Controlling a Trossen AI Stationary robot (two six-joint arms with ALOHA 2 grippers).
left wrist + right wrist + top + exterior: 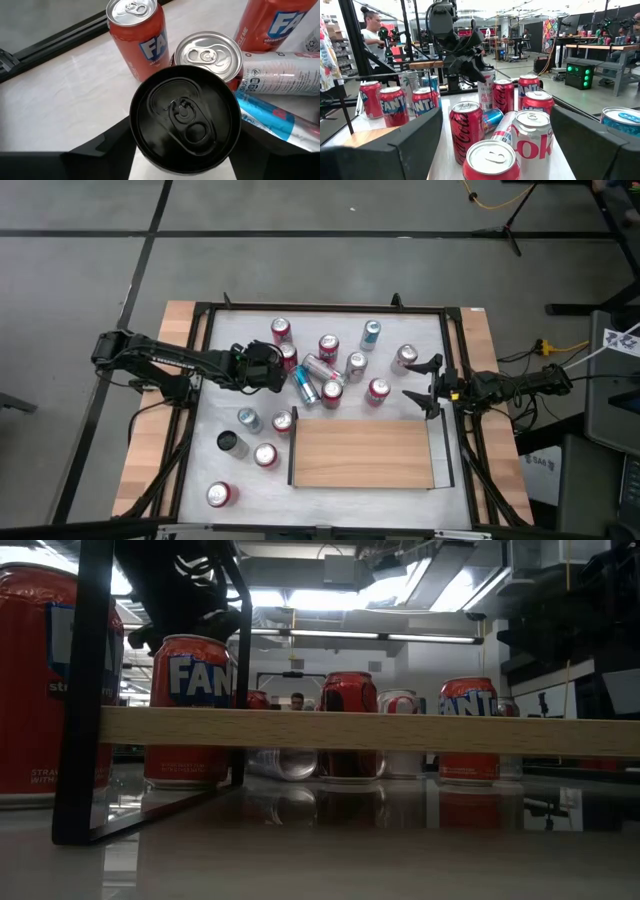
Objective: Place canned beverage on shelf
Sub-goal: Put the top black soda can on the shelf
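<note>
A black can (pixel 185 117) stands upright between the fingers of my left gripper (pixel 283 370), in the cluster of cans on the table's left half; only its top and upper wall show. The gripper hides the can in the high view. The shelf (pixel 362 452), a light wooden board with black end rails, lies bare at the near middle of the table; its edge (pixel 400 730) crosses the low view. My right gripper (pixel 425 388) waits open at the table's right edge, level, with nothing between its fingers. My left gripper has the black can's upper wall (pixel 134 131), just below the rim, between its two fingers, one on each side. The fingers (pixel 100 147) slant down at it from the table's left. The can stays upright; whether its base is on the table does not show.
Close around the black can are a red Fanta can (pixel 137 37), a silver-topped can (pixel 210 52), a lying white can (pixel 285 75) and a lying blue one (pixel 280 120). Several more cans stand left of the shelf, one of them black (pixel 232 442). A person (pixel 370 35) is beyond the table.
</note>
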